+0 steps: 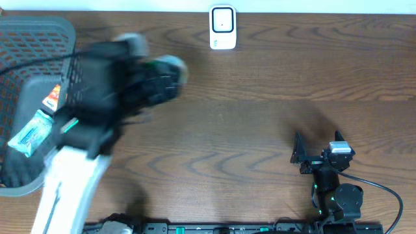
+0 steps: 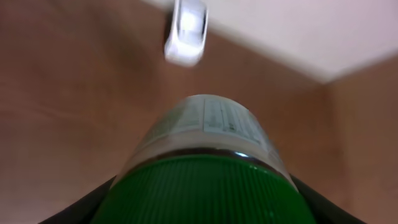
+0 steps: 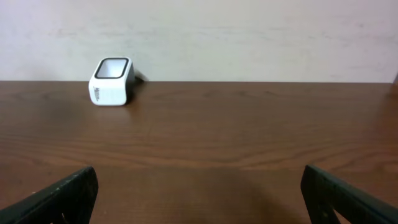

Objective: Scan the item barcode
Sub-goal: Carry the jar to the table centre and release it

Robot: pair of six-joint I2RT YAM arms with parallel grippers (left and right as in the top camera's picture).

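Green-capped bottle (image 2: pixel 208 134) sits clamped in the left gripper (image 2: pixel 199 205), its long axis pointing base-first toward the white scanner (image 2: pixel 185 32); the right gripper (image 3: pixel 199 193) gapes empty.

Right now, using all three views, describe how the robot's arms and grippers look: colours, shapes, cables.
Left arm: a white lower link, black blurred upper parts with green accents. Right arm: black, a pale camera block, a black cable looping off. Right gripper: dark, flat, wedge-like fingers.
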